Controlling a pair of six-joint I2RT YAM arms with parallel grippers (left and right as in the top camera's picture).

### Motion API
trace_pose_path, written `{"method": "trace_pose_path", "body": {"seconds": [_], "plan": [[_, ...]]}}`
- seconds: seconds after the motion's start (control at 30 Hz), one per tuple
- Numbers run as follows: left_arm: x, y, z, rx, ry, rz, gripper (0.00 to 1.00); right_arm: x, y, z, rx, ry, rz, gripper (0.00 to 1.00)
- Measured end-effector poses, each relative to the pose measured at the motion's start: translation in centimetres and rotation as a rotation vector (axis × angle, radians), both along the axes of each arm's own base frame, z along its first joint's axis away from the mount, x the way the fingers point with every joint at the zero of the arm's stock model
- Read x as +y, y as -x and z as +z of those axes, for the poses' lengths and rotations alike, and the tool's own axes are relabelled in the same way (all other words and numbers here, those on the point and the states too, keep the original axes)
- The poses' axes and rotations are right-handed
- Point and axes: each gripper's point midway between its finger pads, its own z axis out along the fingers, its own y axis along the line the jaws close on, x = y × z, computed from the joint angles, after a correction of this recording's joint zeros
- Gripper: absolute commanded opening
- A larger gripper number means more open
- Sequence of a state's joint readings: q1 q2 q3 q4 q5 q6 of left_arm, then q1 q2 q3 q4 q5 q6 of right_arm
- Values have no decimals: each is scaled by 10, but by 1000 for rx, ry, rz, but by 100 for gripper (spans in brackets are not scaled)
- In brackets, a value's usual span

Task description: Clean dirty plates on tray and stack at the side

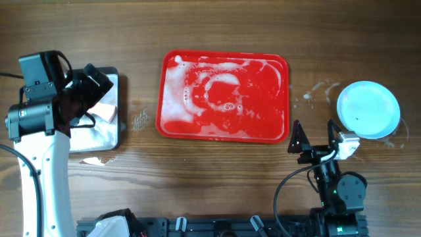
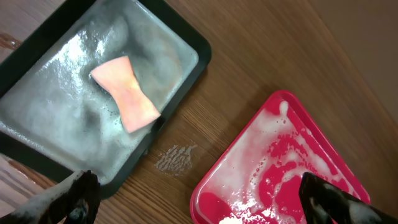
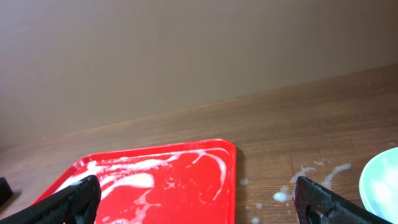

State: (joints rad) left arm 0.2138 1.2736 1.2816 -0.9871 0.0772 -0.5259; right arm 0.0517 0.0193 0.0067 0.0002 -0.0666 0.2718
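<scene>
The overhead view looks straight down on the whole counter [image 1: 217,171]. The left wrist view looks steeply down, close above the black-rimmed metal tray [image 2: 202,56]. The right wrist view sits low, facing across the counter toward the wall [image 3: 186,50]. All three share the red tray [image 1: 266,79].

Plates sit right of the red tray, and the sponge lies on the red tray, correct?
No. The plates sit right of the red tray, but the sponge lies in the black-rimmed metal tray; the left wrist view shows it.
</scene>
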Motion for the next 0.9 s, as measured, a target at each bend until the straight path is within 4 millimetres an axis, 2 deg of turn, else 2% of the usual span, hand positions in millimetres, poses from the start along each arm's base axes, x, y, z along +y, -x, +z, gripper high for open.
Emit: {"method": "trace_pose_path", "body": {"seconds": [0.3, 0.37, 0.47, 0.53, 0.7, 0.77, 0.83, 0.9], "plan": [[-1, 0, 0, -2, 0, -3, 100, 0, 0, 0, 0, 0, 0, 100], [-8, 0, 5, -15, -3, -25, 100, 0, 0, 0, 0, 0, 0, 100], [-26, 5, 21, -69, -12, -78, 100, 0, 0, 0, 0, 0, 0, 100], [-42, 20, 43, -136, -33, -135, 100, 0, 0, 0, 0, 0, 0, 100], [-46, 51, 76, -248, -69, -153, 100, 0, 0, 0, 0, 0, 0, 100], [-45, 54, 84, -291, -83, -154, 100, 0, 0, 0, 0, 0, 0, 100], [-43, 49, 97, -427, -115, -143, 100, 0, 0, 0, 0, 0, 0, 100], [-42, 44, 87, -522, -134, -138, 100, 0, 0, 0, -2, 0, 0, 100]]}}
